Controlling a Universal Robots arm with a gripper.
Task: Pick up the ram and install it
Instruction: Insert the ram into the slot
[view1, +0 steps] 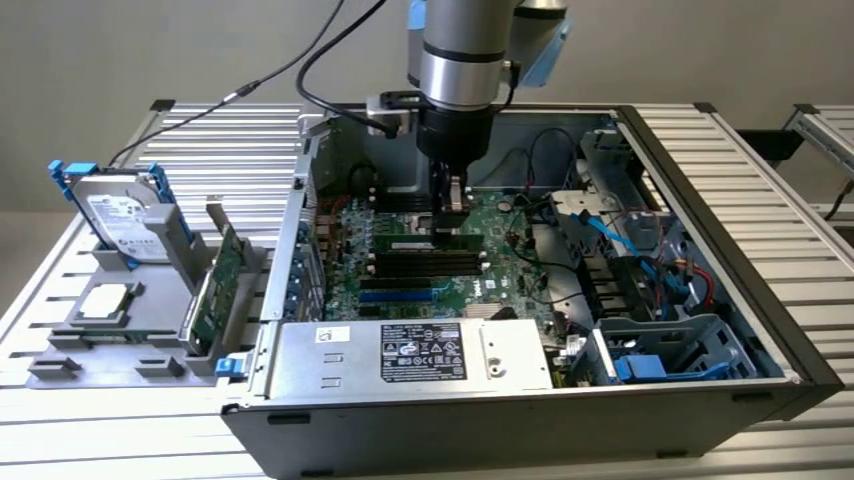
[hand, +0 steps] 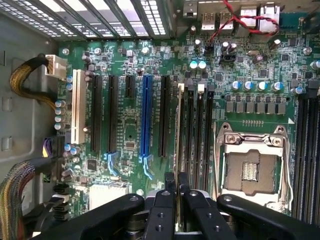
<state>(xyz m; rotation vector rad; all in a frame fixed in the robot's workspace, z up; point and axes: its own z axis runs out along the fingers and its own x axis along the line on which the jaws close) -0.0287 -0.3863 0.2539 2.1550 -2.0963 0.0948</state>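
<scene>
The ram (hand: 178, 130) shows edge-on as a thin green stick in line with the first of the black memory slots (hand: 199, 135) on the motherboard. My gripper (hand: 176, 186) is shut around its middle, black fingers (hand: 163, 200) pressed to both sides. In the exterior view the gripper (view1: 454, 212) reaches straight down into the open computer case (view1: 694, 180), and the ram (view1: 424, 239) is held between the fingertips, at the row of memory slots (view1: 427, 262). I cannot tell whether the stick is seated in the slot.
An empty CPU socket (hand: 250, 167) lies beside the slots, with long expansion slots (hand: 146, 115) on the other side. Outside the case at the exterior view's left stand a hard drive (view1: 118, 212) and a green expansion card (view1: 214, 290) in a grey holder. The power supply (view1: 427, 352) and blue cables (view1: 627, 240) crowd the case.
</scene>
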